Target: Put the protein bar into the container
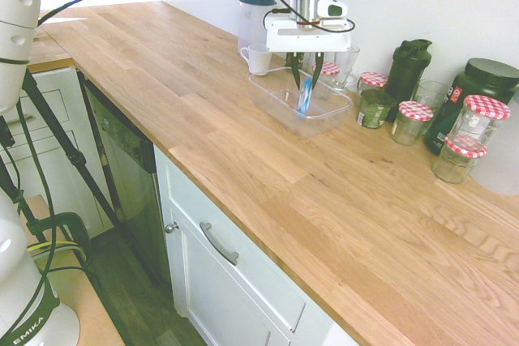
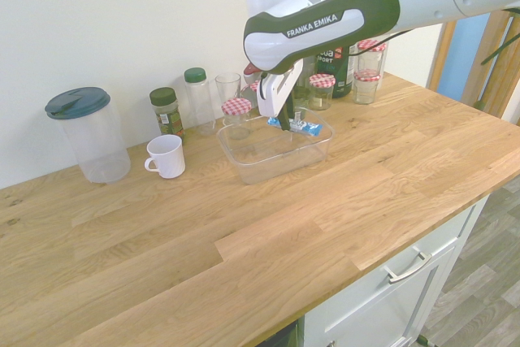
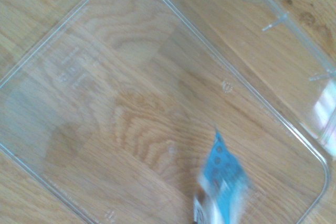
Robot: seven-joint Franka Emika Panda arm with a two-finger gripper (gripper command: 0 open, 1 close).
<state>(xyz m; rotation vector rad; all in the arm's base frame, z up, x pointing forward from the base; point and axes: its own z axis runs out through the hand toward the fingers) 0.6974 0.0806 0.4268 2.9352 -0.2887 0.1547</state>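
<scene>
I'm looking at the desk [image 1: 243, 131] with the clear tub [image 1: 328, 119] sitting on it, and my hand [image 1: 305, 65] is hanging right over the tub, pinching the blue bar [image 1: 306, 96], which is dangling down inside the tub walls.

- The bar [image 3: 223, 184] is blurred in the wrist view, cut off by the bottom edge.
- The container [image 3: 79, 66] overruns the wrist view's edges.
- Bar print is unreadable everywhere.
</scene>
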